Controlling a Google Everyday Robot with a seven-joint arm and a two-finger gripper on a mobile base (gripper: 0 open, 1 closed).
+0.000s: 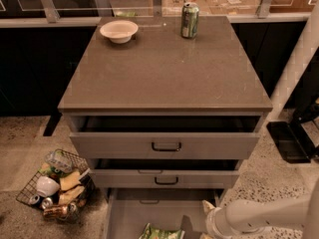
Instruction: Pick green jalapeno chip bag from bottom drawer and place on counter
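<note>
The green jalapeno chip bag lies in the open bottom drawer, at the bottom edge of the camera view; only its top part shows. My white arm reaches in from the lower right, and my gripper is at the drawer's right side, just right of the bag and apart from it. The counter is the flat grey-brown top of the cabinet above.
A white bowl and a green soda can stand at the counter's back. The two upper drawers are slightly open. A wire basket of trash sits on the floor at left. A black base and a white post stand at right.
</note>
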